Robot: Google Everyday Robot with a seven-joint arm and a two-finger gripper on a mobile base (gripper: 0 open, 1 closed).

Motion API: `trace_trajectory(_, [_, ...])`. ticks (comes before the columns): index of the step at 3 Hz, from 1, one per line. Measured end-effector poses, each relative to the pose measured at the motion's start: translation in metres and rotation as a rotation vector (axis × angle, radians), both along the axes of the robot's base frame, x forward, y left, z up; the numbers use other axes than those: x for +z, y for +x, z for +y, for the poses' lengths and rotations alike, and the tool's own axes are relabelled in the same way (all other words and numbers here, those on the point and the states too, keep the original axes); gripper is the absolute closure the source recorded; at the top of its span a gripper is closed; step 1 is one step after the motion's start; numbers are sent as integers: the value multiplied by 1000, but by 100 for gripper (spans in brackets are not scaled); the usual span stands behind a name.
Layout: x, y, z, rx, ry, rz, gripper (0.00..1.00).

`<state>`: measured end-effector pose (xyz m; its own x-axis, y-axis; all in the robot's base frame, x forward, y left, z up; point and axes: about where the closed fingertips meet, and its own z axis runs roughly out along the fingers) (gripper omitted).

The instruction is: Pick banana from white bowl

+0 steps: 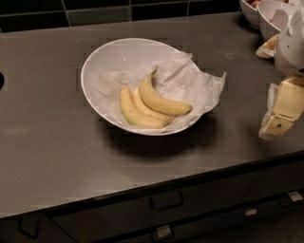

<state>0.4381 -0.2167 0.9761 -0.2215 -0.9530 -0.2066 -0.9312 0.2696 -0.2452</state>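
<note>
1. The banana (pixel 161 101), the plumper and more strongly curved single fruit, lies inside the white bowl (pixel 118 54), in its right-hand half, with the stem end pointing up toward the bowl's middle and the blunt end toward the right rim; nothing grips it, so it is not yet picked
2. Against its lower left side lies a pair of slimmer bananas (pixel 134 114), touching it along much of its length; the upper side of the target is bare and open to reach
3. Crumpled white paper (pixel 202 83) lines the bowl under all three fruits and sticks out over the right rim above the bench (pixel 47 156)
4. The bowl stands near the middle of the dark bench
5. The gripper (pixel 280 111) is at the right edge of the view, well apart from the bowl and beyond the overhanging paper; I cannot tell whether its jaws are wide or narrow, but no banana is in them
6. As I judge it, the task is at its very start: the approach over the bowl, the descent onto the single banana, the closing on it and the lift clear of the rim are all left to do
7. Smaller white bowls (pixel 270 12) sit at the far right corner of the bench, away from the work
</note>
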Motion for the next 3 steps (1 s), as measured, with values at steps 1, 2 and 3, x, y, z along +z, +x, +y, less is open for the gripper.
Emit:
trace_trajectory(1, [0,0,0,0,0,0,0])
trace_trajectory(2, [0,3,5,11,3,-5,0])
trace_trajectory(3, [-5,34,55,69,48,3,0])
